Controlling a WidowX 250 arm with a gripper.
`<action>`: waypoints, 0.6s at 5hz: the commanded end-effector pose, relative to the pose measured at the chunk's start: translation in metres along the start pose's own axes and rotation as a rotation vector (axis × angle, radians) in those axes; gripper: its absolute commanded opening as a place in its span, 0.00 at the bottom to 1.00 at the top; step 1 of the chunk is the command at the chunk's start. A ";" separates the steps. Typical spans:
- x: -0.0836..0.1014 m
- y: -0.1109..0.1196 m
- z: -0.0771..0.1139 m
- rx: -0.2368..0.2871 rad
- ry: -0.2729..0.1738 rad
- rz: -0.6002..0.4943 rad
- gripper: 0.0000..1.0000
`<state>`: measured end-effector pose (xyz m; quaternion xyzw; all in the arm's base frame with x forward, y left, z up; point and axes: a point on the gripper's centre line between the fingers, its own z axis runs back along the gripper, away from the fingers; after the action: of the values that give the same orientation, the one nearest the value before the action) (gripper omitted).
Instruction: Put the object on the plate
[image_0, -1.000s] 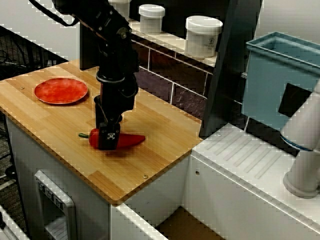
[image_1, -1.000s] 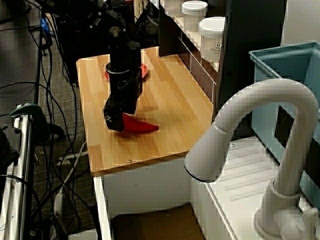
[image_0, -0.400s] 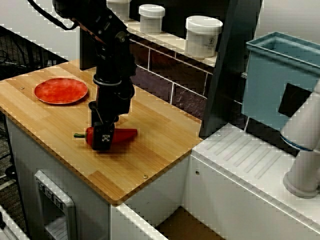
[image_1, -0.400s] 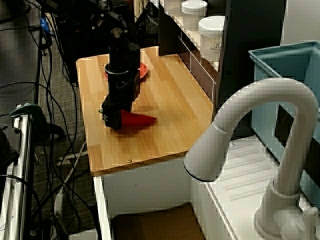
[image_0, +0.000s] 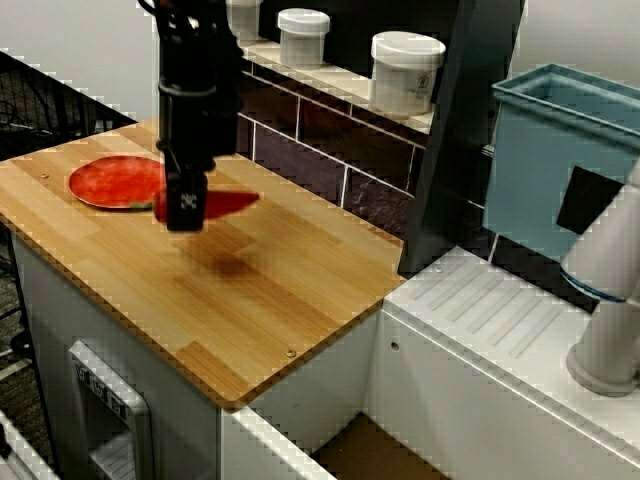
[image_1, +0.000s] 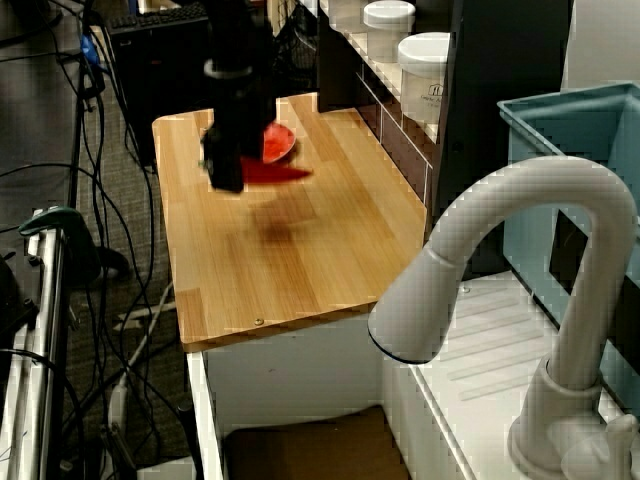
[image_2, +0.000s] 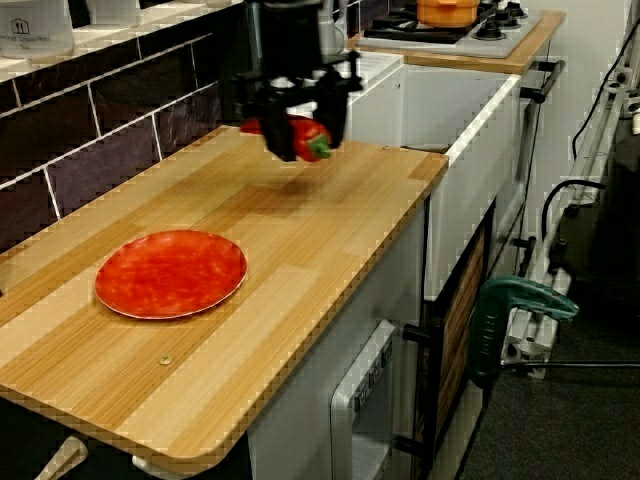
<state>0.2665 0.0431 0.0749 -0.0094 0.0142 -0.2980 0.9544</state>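
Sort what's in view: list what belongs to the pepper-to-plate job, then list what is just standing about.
Job:
red pepper, held off the wooden counter
orange-red plate
gripper, fingers shut on the pepper

Standing about:
white lidded jars on the ledge
white faucet
blue bin

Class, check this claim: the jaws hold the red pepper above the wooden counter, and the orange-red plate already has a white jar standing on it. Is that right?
Not quite. The gripper does hold the red pepper above the wooden counter, but the view from the plate's end shows the plate bare. The white jars stand on the back ledge.
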 end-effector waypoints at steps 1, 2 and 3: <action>-0.035 0.071 0.032 0.127 -0.079 0.133 0.00; -0.049 0.095 0.031 0.159 -0.095 0.150 0.00; -0.056 0.106 0.022 0.178 -0.079 0.108 0.00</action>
<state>0.2770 0.1558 0.0811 0.0466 -0.0343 -0.2431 0.9683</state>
